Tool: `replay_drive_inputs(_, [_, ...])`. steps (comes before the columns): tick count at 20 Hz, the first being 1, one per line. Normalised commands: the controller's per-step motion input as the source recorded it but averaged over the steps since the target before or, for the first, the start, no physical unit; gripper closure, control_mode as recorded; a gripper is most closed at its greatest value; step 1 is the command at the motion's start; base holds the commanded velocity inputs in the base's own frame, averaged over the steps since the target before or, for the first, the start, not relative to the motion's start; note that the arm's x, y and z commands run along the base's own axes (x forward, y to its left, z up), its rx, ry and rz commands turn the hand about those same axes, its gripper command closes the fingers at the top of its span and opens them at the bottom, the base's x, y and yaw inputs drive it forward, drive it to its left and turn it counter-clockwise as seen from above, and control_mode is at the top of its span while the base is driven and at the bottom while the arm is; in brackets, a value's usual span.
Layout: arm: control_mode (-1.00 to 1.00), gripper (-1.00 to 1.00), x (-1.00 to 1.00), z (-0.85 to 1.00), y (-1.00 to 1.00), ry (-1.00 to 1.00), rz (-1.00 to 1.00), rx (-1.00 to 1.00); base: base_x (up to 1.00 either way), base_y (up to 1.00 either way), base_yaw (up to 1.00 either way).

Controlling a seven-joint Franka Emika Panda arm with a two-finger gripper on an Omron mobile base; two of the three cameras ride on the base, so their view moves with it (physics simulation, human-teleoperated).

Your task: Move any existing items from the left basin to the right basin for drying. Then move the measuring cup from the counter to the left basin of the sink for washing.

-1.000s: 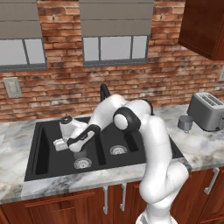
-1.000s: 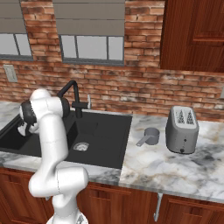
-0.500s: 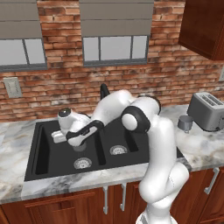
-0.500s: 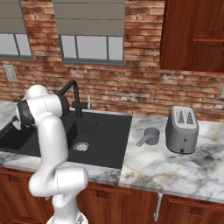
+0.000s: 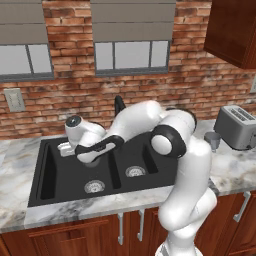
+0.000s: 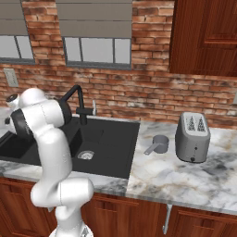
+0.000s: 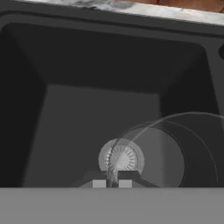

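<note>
Glass rim pinched between my pincer (image 7: 112, 183) tips: I hold the clear bowl (image 7: 175, 148) over the left basin's drain (image 7: 121, 158). Far to my right, the measuring cup (image 6: 158, 144) sits on the counter (image 6: 185, 176).

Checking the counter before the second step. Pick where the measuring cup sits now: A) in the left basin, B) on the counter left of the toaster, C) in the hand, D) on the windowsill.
B: the measuring cup stands on the marble counter between the sink and the toaster, handle pointing toward the sink.
</note>
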Motion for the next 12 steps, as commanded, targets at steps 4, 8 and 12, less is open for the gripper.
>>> replay_drive_inputs(4, [-1.0,1.0,-0.25,0.46,-0.18,-0.04,-0.05,0.02,0.0,0.0,0.0])
replay_drive_inputs(8, [-1.0,1.0,-0.26,0.38,-0.32,-0.02,-0.05,0.03,0.0,0.0,0.0])
replay_drive_inputs(12, [-1.0,1.0,-0.3,0.35,-0.35,-0.02,-0.05,0.05,0.0,0.0,0.0])
